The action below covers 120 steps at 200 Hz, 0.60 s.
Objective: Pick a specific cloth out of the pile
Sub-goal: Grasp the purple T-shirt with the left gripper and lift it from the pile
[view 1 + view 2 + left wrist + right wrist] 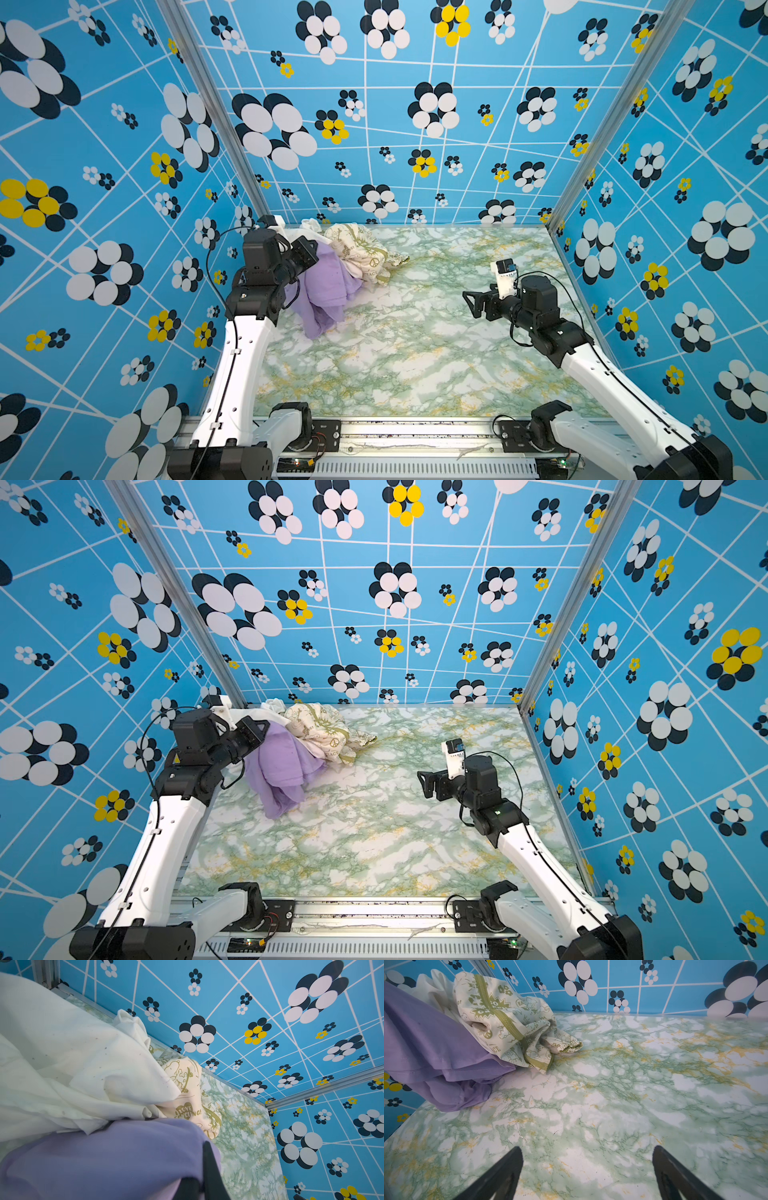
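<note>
1. Marbled green-and-white tabletop [415,340] is lying mostly bare. Its far left corner is being covered by fabric and the left arm.
2. The pile [353,253] is sitting in that far left corner, against the back wall. Its left edge is hiding behind the left arm in both top views.
3. Lilac cloth [324,286] is hanging on the near side of the pile, with its upper end bunching at the left gripper and its lower folds reaching down to the tabletop. It is touching the cream cloth beside it. In the left wrist view it is filling the foreground, blurred [104,1157].
4. White cloth [62,1053] is lying behind the lilac one. In a top view only a small peak is showing [309,226].
5. Cream cloth [508,1018] with olive-green cartoon print is slumping at the right side of the pile, one cuff trailing onto the tabletop.
6. Left gripper [311,255] is clamping the lilac cloth. Its fingertips are being buried in fabric, with one black finger [207,1167] showing.
7. Right gripper [587,1151] is hovering over bare tabletop, jaws spread wide and holding nothing, well apart from the pile.
</note>
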Motion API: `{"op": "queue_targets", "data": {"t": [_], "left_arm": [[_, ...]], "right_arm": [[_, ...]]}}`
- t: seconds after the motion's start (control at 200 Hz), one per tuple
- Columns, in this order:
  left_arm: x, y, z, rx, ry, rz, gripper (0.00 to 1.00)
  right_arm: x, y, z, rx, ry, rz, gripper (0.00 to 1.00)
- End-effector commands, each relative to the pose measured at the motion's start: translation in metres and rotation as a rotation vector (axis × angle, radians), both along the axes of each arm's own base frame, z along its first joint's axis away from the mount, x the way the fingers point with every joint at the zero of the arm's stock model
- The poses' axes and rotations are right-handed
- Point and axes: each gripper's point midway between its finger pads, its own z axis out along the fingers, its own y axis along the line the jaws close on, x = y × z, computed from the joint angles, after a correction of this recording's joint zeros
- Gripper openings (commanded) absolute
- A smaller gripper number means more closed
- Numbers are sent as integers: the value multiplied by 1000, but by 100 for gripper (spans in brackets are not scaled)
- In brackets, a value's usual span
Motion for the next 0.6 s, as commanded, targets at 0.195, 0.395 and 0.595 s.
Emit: {"op": "queue_targets", "data": {"t": [0.195, 0.395, 0.595], "left_arm": [[1, 10, 78, 81, -128, 11, 0], [2, 13, 116, 108, -181, 21, 0], [2, 13, 148, 116, -249, 27, 0]], "right_arm": [[-2, 1, 15, -11, -32, 9, 99], [-1, 1, 16, -13, -35, 12, 99], [-1, 2, 17, -6, -38, 12, 99]]}}
